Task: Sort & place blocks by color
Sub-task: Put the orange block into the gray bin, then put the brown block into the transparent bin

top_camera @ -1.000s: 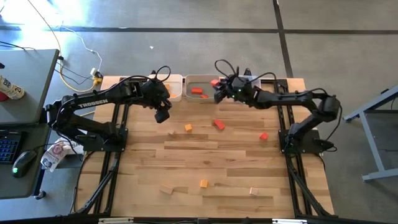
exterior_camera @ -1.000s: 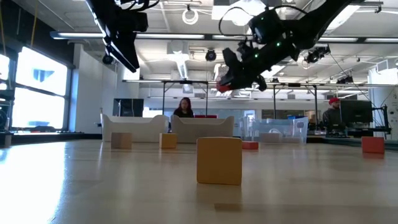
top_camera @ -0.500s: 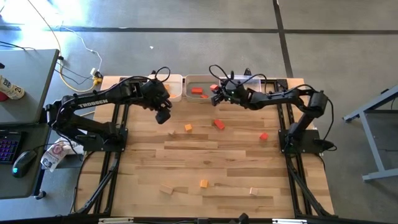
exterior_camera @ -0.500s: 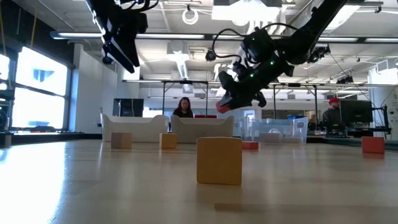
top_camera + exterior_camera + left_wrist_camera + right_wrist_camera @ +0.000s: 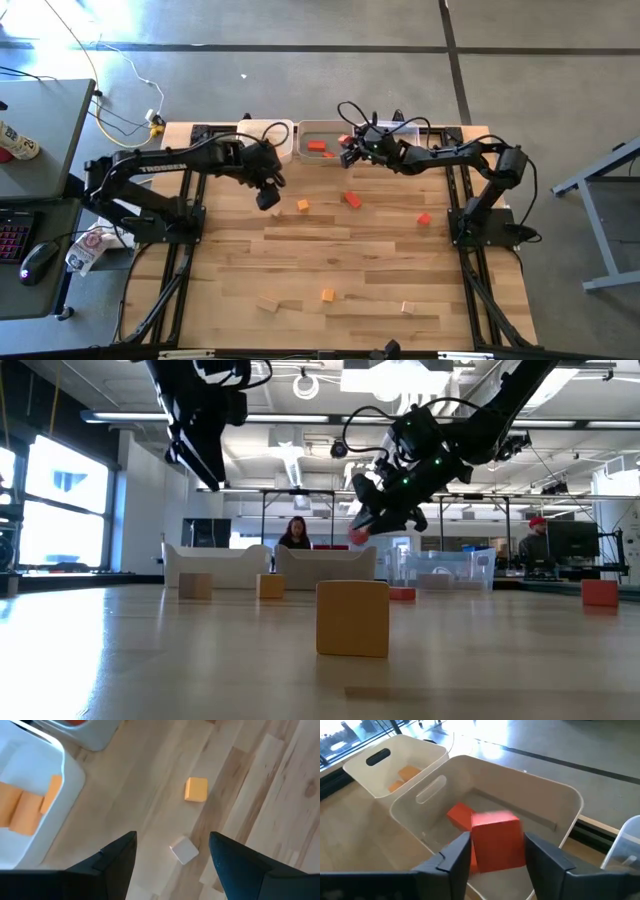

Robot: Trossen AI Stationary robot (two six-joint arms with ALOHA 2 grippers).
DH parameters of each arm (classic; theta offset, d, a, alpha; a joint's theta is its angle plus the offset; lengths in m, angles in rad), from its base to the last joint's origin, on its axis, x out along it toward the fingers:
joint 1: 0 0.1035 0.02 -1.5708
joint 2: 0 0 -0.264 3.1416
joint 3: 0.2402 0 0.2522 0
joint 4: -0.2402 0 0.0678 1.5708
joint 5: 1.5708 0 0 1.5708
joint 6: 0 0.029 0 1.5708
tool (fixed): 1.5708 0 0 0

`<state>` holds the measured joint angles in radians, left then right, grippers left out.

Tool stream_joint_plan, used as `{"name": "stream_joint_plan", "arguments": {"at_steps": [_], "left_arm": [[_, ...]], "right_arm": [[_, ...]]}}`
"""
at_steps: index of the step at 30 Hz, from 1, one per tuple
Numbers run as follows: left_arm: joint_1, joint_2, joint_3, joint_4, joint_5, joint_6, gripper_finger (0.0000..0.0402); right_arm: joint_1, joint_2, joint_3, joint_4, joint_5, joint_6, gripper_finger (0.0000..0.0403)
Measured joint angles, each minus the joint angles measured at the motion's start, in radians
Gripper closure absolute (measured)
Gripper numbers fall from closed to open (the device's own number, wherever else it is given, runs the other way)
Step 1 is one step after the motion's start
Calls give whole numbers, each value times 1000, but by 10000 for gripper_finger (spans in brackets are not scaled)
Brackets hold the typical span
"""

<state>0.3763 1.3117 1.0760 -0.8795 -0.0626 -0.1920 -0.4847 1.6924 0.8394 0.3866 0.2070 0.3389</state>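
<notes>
1. Right pincer (image 5: pixel 492 857) hangs over the middle bin (image 5: pixel 560 795) at the surface's far edge, fingers parted, a red block (image 5: pixel 496 845) loose between them.
2. Left pincer (image 5: pixel 268 197) hovers spread wide above the surface, near an orange block (image 5: pixel 196 789).

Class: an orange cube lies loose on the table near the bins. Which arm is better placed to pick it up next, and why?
Left. Its open pincer hovers right by the orange cube; the right pincer is over the middle bin with a red block.
</notes>
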Motion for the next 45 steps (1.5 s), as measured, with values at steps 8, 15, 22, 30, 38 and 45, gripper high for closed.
{"name": "stream_joint_plan", "arguments": {"at_steps": [8, 15, 22, 30, 38, 45], "left_arm": [[-7, 61, 0, -64, 0, -75, 167], [-15, 92, 0, -97, -1, -147, 167], [-53, 126, 0, -89, -23, -260, 167], [-110, 187, 0, -88, -57, -374, 167], [-153, 283, 0, -42, -41, -427, 167], [-162, 369, 1, -27, -29, -452, 167]], "right_arm": [[0, -5, 0, -2, 2, -6, 179], [0, -66, 0, 0, 2, -31, 176], [10, -156, 0, -6, -26, -47, 176], [52, -189, 0, -18, -24, -116, 176], [69, -189, 0, -57, -19, -146, 176], [69, -189, 0, -105, -19, -146, 176]]}}
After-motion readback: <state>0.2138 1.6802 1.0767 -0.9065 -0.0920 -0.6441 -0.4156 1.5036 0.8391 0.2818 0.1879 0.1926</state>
